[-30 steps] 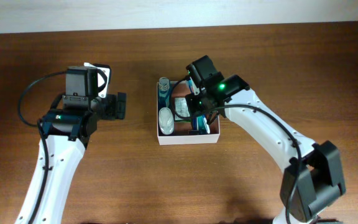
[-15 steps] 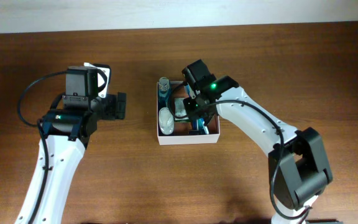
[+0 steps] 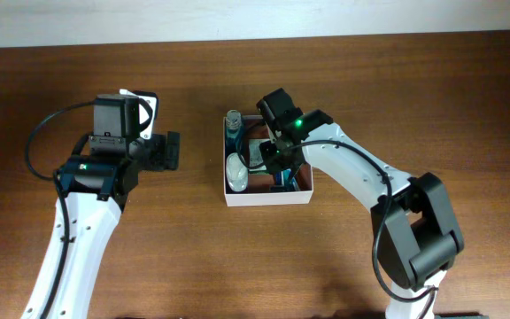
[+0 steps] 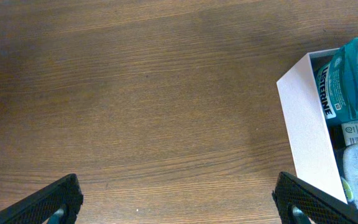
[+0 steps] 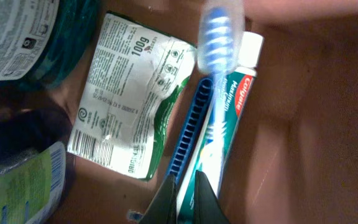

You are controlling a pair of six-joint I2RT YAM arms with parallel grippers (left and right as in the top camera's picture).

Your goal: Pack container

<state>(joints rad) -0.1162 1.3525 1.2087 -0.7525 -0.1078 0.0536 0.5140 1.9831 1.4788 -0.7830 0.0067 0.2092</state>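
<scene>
Right arm has lowered deeper into the container since a second ago; left arm is unchanged. Container sits mid-table, between the two arms. Right end effector is down inside it. Its fingers look pinched on the handle of a toothbrush, whose bristle head is blurred and seems to be off the box floor. Beneath it lie a toothpaste tube, a green-white sachet just beside it, and a mouthwash bottle at the far edge. Left end effector hovers over bare table beside the box, fingers spread wide, holding nothing. Step, as I read it: placing the toothbrush. Next move likely calls for lowering it flat along the toothpaste, then letting go and lifting out without snagging the sachet.
</scene>
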